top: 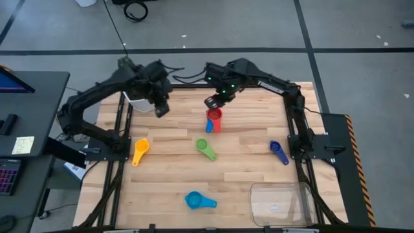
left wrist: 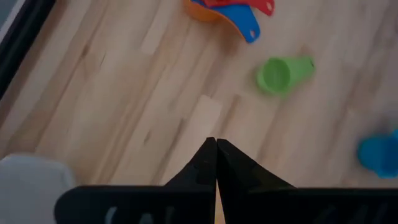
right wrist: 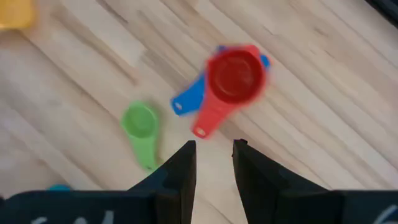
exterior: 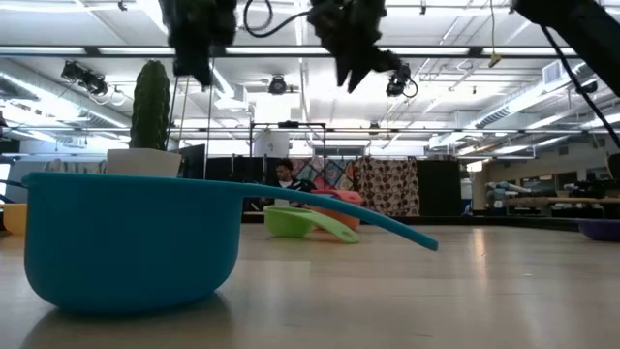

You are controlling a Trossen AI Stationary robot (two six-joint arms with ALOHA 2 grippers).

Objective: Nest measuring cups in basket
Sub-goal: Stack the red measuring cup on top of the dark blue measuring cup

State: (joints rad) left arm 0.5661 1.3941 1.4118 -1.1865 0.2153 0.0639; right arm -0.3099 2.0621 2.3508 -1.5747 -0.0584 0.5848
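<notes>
A red measuring cup point(right wrist: 235, 74) sits nested in a blue one point(right wrist: 188, 99) at the table's far middle, resting on the wood; an orange rim point(left wrist: 198, 9) shows under them. A green cup point(top: 206, 149), a yellow-orange cup point(top: 140, 152), a dark blue cup point(top: 279, 153) and a light blue cup point(top: 197, 200) lie apart on the table. The clear basket point(top: 281, 202) stands at the near right corner. My right gripper point(right wrist: 214, 149) hangs open above the red stack, touching nothing. My left gripper point(left wrist: 216, 148) is shut, in the air at the far left.
A white pot point(top: 134, 100) with a green cactus point(exterior: 150, 102) stands at the far left, right under my left arm. Black frame rails point(top: 119, 162) run along the table's left and right edges. Bare wood lies between the cups and the basket.
</notes>
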